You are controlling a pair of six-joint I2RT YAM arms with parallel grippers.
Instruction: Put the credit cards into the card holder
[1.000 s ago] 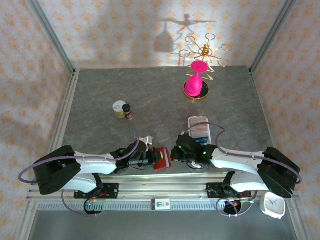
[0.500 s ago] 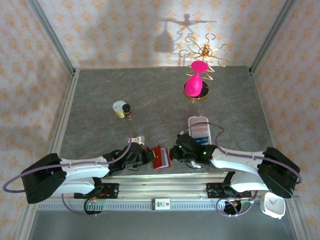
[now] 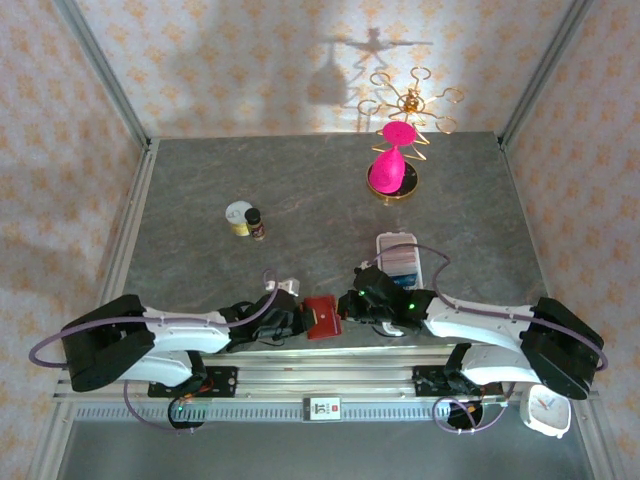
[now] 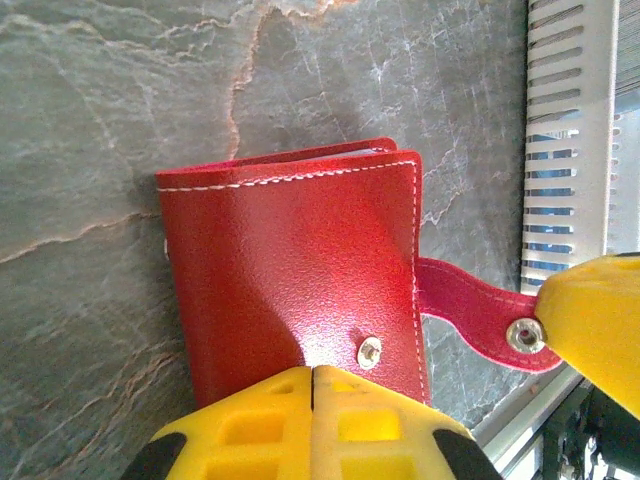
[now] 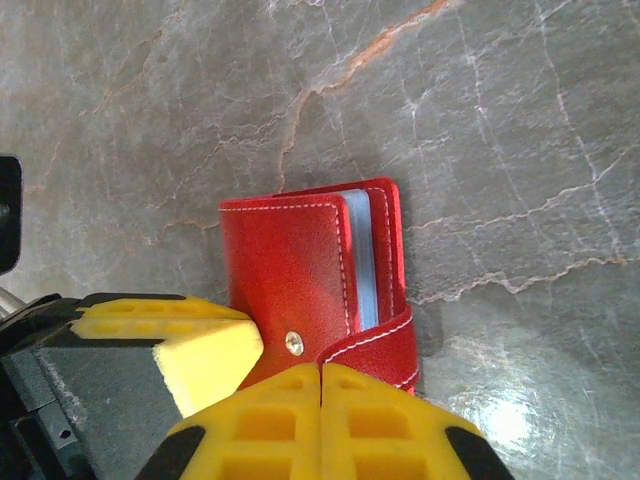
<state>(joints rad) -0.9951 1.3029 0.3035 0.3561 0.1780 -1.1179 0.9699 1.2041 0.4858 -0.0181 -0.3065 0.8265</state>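
Farther back on the left of the grey stone-patterned tabletop (image 3: 200, 180), a small round pale-lidded jar (image 3: 238, 215) and a little dark bottle (image 3: 257, 224) stand just beside each other, well apart from both arms. Near the front edge, the left gripper (image 4: 312, 385) has its yellow fingers pressed together with no gap, their tips over the near edge of the small red leather-look folding card holder (image 4: 290, 260). The card holder lies flat and folded on the table between the two grippers. In the right wrist view, the edge of a pale blue card (image 5: 362, 255) shows between its covers. Its snap tab (image 4: 470, 310) sticks out unfastened toward the right gripper (image 5: 320, 385), whose yellow fingers are likewise closed tight together. The tab runs under them, though I cannot tell whether it is pinched. Right of that, behind the right gripper, a long white slotted plastic tray (image 3: 400, 238) holds credit cards (image 3: 402, 262).
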